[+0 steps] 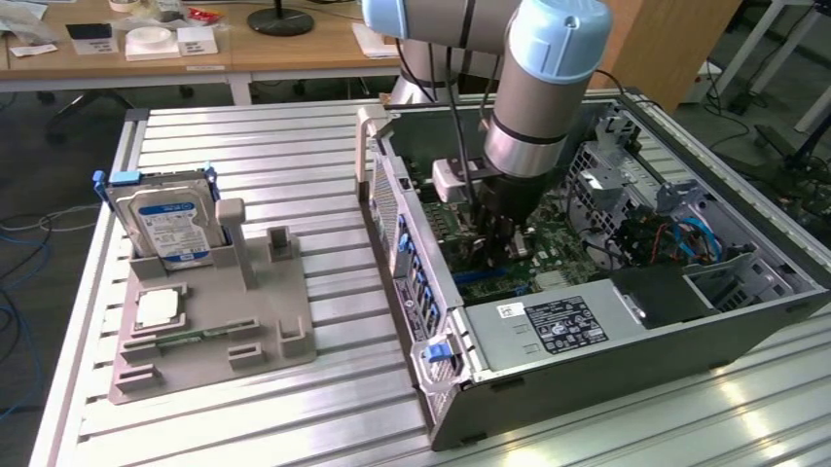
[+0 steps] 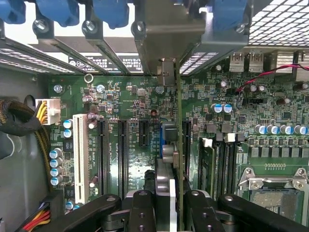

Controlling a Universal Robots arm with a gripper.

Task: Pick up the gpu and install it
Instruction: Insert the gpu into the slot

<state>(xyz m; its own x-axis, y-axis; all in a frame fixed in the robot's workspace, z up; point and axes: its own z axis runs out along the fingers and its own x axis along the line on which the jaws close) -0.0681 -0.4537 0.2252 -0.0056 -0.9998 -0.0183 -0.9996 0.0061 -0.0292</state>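
Already the tool (image 2: 169,203) pinches the gpu (image 2: 170,159) by its top edge, holding the card upright, edge-on, above the motherboard (image 2: 130,96) slots inside the computer case (image 1: 585,379). It looks a light, stiff, fragile card; edge grips suit it, away from the fan and connector, at six o'clock.

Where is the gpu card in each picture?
Exterior view: the gpu hangs edge-on under the end effector, inside the open computer case, above the green motherboard.
Wrist view: the gpu is the thin upright card running up the middle from the end effector, over the slots.
Shared landmark: the green motherboard.
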